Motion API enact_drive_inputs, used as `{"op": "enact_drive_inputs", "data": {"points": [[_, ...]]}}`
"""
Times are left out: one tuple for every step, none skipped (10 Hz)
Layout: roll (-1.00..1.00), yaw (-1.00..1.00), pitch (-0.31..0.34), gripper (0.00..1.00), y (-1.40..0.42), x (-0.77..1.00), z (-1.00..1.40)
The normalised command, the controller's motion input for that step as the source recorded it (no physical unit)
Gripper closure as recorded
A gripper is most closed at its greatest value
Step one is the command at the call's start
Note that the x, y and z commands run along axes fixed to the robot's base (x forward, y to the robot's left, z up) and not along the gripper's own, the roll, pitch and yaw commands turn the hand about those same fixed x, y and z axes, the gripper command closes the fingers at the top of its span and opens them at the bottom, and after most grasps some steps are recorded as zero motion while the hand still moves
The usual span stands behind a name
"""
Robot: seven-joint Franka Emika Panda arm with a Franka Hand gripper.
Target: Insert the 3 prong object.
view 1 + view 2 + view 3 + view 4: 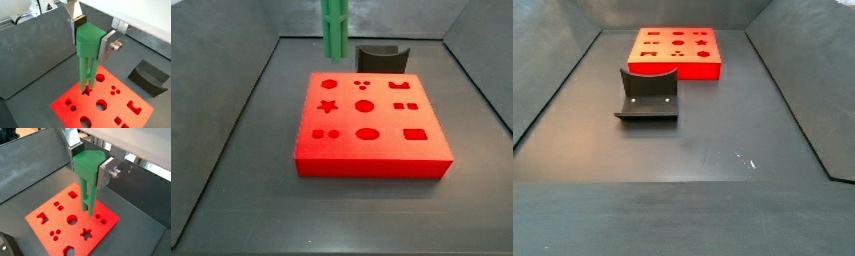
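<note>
My gripper (pixel 92 40) is shut on the bright green 3 prong object (pixel 85 67) and grips its thick head, with the prongs pointing straight down. It shows the same way in another wrist view, where the gripper (pixel 90 165) holds the green object (pixel 88 193). The prong tips hang above the red block (pixel 100 105), near one edge of its holed top face (pixel 73 220). In a side view only the green bar (pixel 334 30) shows, above the far left of the red block (pixel 372 125), and the gripper is cut off. In another side view the red block (pixel 676 50) lies far back.
The dark fixture (pixel 381 58) stands on the floor just behind the block and also shows in a wrist view (pixel 150 77) and a side view (pixel 647 95). Grey sloping walls (pixel 251 90) enclose the dark floor.
</note>
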Motion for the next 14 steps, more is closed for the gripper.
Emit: {"op": "enact_drive_inputs", "data": {"points": [[-0.06,0.0,-0.071,1.0,0.14,0.14,-0.38],[-0.07,-0.09,-0.046,1.0,0.64,0.5,-0.61],[0.0,-0.12,0.0,1.0,0.61,0.9,-0.81],[0.0,-0.18,0.014,1.0,0.55,0.86,-0.81],[0.0,-0.17,0.0,1.0,0.61,0.83,-0.71],[0.0,-0.18,0.0,1.0,0.58,0.69,-0.74],[0.08,-0.19,0.019,1.0,0.24,0.67,-0.32],[0.15,-0.19,0.059,1.0,0.11,0.39,0.0],[0.17,-0.2,0.074,1.0,0.14,0.4,0.0],[0.2,-0.17,0.099,1.0,0.19,0.29,0.0],[0.28,-0.04,0.111,1.0,0.12,0.11,-0.11],[0.24,0.07,0.016,1.0,0.01,0.0,-0.36],[0.14,0.1,0.0,1.0,0.09,-0.05,-0.42],[0.06,0.08,-0.009,1.0,0.15,-0.19,-0.36]]}}
